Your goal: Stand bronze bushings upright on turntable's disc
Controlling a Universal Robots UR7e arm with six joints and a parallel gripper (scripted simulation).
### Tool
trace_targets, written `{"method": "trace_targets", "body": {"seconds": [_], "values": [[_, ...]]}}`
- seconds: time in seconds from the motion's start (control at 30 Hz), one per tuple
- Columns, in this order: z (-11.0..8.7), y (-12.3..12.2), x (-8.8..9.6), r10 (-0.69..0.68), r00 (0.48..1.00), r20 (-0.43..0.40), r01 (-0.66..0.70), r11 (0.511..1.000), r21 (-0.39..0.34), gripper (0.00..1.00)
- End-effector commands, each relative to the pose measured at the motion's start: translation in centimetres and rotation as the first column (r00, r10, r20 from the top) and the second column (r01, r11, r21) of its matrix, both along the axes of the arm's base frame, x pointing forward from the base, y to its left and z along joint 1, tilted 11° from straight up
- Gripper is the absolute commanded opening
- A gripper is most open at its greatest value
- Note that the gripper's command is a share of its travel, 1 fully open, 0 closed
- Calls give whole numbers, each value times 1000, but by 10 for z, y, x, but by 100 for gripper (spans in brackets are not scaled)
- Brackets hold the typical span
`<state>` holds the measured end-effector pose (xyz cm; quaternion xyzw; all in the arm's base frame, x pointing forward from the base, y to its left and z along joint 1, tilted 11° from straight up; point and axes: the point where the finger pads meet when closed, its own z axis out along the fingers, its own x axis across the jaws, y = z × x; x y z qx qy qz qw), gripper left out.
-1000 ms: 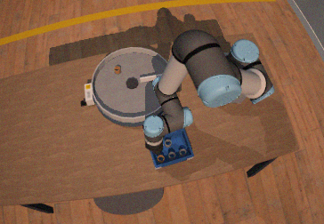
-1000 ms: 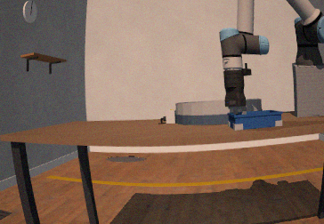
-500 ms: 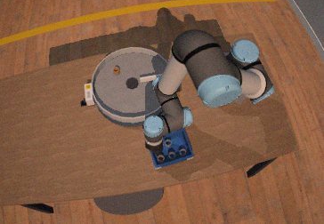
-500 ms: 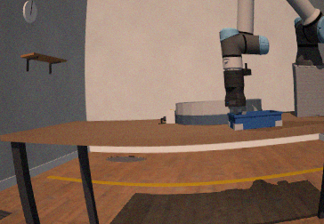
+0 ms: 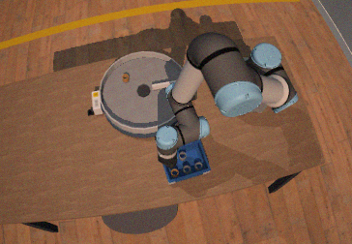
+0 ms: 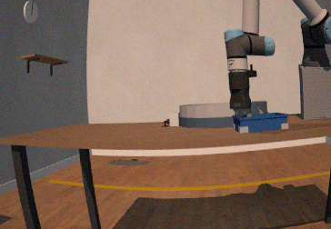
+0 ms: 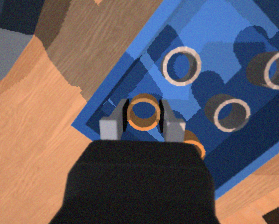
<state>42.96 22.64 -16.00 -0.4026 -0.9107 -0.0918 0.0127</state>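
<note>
My gripper [image 7: 143, 109] [image 6: 242, 114] is down at a corner of the blue crate [image 5: 207, 162] [image 6: 264, 124] [image 7: 141, 42], shut on an upright bronze bushing [image 7: 144, 128], one finger on each side. In the top view the arm hides this bushing. A second bronze bushing [image 7: 201, 146] [image 5: 174, 174] stands close beside the right finger, partly covered by the gripper body in the wrist view. Three steel bushings stand in the crate, one [image 7: 165, 66] nearer the middle and two [image 7: 213, 106] [image 7: 257, 70] farther right. Another bronze bushing [image 5: 126, 76] is on the turntable's disc [image 5: 121, 100], away from the dark hub [image 5: 143, 90].
The turntable has a raised rim [image 5: 107, 76] and stands behind the crate. A pale bar [image 5: 161, 84] reaches in over the disc from the right. A white box [image 5: 96, 102] with a yellow label sits at the turntable's left. The arm hangs over the turntable's right side.
</note>
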Motion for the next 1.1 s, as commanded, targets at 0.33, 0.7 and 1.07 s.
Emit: {"method": "trace_targets", "body": {"seconds": [0.33, 0.7, 1.07], "values": [[1, 1, 2, 1, 1000, 4, -1, 1000, 0, 0], [8, -2, 0, 0, 1000, 1, 0, 1000, 0, 0], [48, -9, -2, -1, 1000, 1, 1, 1000, 0, 0]]}}
